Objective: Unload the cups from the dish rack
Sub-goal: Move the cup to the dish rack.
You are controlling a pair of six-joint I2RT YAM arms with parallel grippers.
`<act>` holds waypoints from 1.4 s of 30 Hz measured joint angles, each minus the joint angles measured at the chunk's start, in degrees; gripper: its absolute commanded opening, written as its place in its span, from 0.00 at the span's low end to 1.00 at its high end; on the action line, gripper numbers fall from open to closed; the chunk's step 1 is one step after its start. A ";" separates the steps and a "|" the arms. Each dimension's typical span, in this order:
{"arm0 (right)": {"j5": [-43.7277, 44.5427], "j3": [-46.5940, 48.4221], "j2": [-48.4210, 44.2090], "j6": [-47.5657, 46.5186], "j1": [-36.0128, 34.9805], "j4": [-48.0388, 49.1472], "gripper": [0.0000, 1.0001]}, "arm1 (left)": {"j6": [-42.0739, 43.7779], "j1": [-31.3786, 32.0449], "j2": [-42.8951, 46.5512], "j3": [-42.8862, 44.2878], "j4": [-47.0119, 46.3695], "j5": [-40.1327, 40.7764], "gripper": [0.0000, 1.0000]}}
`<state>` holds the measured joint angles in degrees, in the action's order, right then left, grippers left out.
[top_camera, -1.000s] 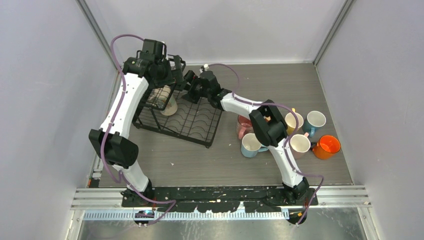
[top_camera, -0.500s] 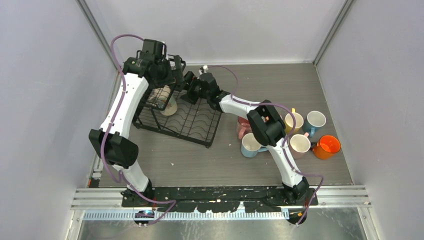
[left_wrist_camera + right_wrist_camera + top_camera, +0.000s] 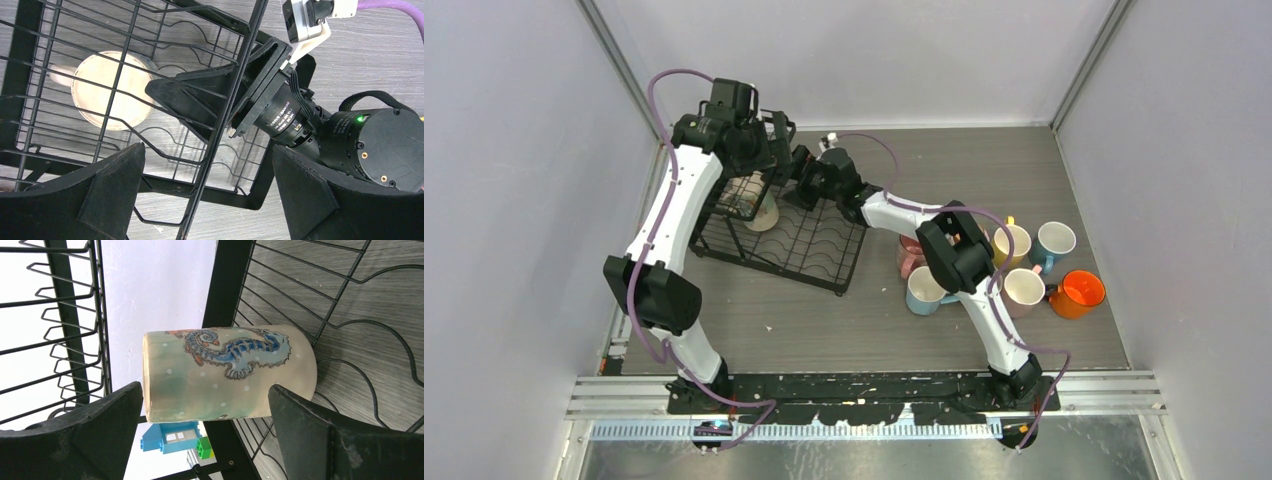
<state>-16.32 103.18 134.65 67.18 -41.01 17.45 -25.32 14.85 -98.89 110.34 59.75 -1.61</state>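
The black wire dish rack (image 3: 809, 250) lies at the table's far left. One beige cup (image 3: 764, 212) with a seahorse picture (image 3: 235, 352) stands inside it, its round top (image 3: 112, 90) seen from above through the wires. My right gripper (image 3: 802, 188) reaches into the rack, open, its fingertips (image 3: 107, 420) just short of the cup. My left gripper (image 3: 774, 145) hovers open above the rack's far end, and its fingers (image 3: 115, 195) hold nothing. Several more cups stand on the table at right: pink (image 3: 912, 250), light blue (image 3: 922, 290), yellow (image 3: 1012, 240) and orange (image 3: 1079, 293).
Grey walls close the table at the left, back and right. The right arm's wrist (image 3: 310, 125) sits just under the left gripper, near the rack's edge bar (image 3: 235, 100). A small blue and green toy brick (image 3: 175, 437) shows beyond the rack.
My right gripper has slid a little to the left, closer to the beige cup. The left arm has stayed where it was.
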 measured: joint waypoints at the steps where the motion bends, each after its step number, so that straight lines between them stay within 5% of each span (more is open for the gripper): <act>1: -0.09 -0.13 0.00 0.00 -0.02 0.26 1.00 | 0.00 0.00 -0.02 0.00 0.00 0.00 1.00; 14: -0.94 -0.68 0.00 -0.61 -0.59 1.33 1.00 | 0.00 0.00 -0.15 0.00 -0.11 0.00 1.00; 42: 6.12 0.09 -4.35 -4.87 -1.68 -12.39 0.98 | 0.00 0.00 -0.24 0.00 -0.13 0.00 1.00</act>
<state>-10.20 103.26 130.30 62.30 -42.70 5.06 -25.32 14.85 -99.13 110.34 59.61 -1.61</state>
